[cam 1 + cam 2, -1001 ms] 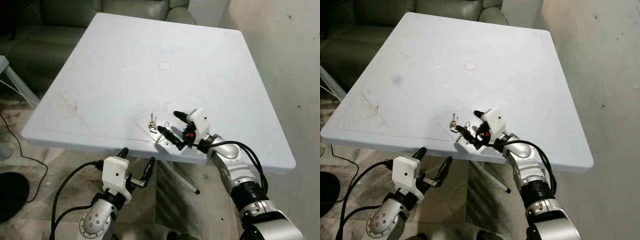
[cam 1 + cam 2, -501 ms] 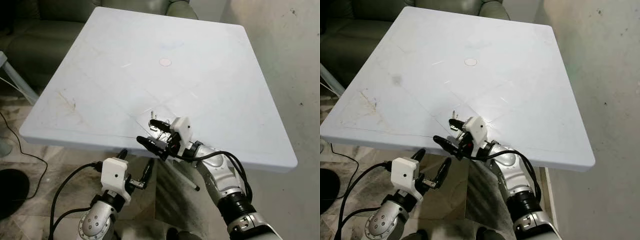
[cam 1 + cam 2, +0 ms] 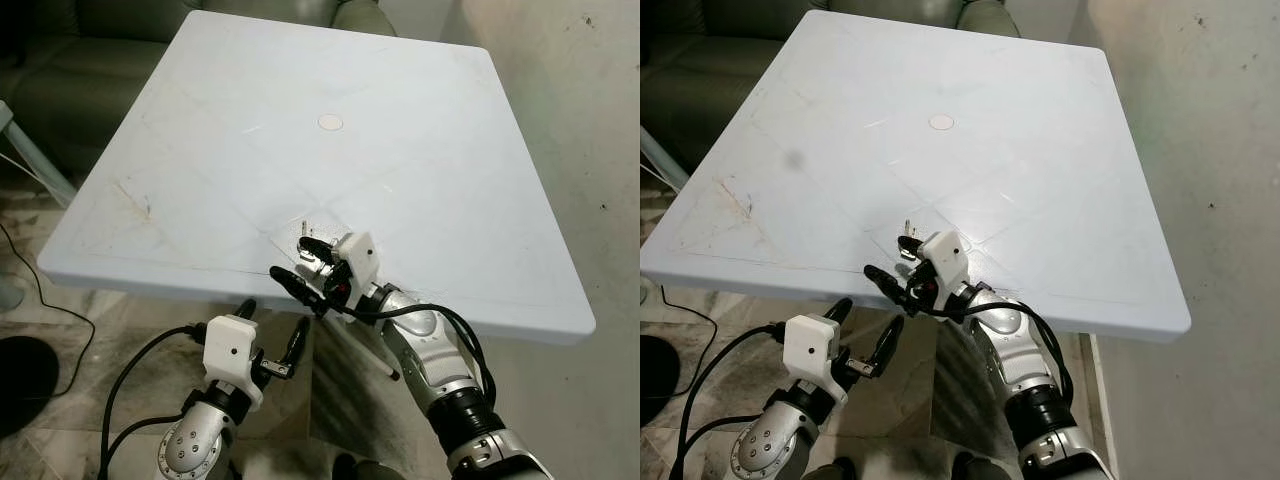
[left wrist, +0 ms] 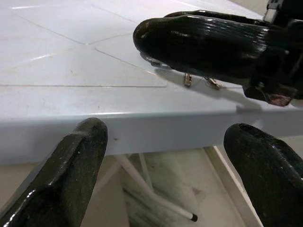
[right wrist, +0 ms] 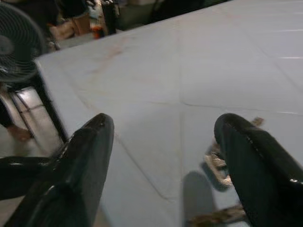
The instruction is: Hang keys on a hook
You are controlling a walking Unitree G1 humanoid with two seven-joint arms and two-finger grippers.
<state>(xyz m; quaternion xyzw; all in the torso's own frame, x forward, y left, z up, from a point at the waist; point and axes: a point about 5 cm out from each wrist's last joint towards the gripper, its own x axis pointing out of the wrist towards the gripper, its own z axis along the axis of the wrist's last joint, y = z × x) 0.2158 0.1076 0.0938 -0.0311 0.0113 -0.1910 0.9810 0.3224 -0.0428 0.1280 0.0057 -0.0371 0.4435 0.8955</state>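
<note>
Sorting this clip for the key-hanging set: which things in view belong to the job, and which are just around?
Job:
- keys, lying on the white table near its front edge
- right pincer, open, low over the table beside the keys
- left pincer, open, idle below the table edge

Just around:
- green sofa behind the table
- black cable on the floor

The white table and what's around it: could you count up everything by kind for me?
Tables: 1, white table
Bunches of keys: 1, keys lying near the table's front edge
Grippers: 2, right gripper open by the keys, left gripper open below the table edge
Sofas: 1, green sofa
Total: 5
</note>
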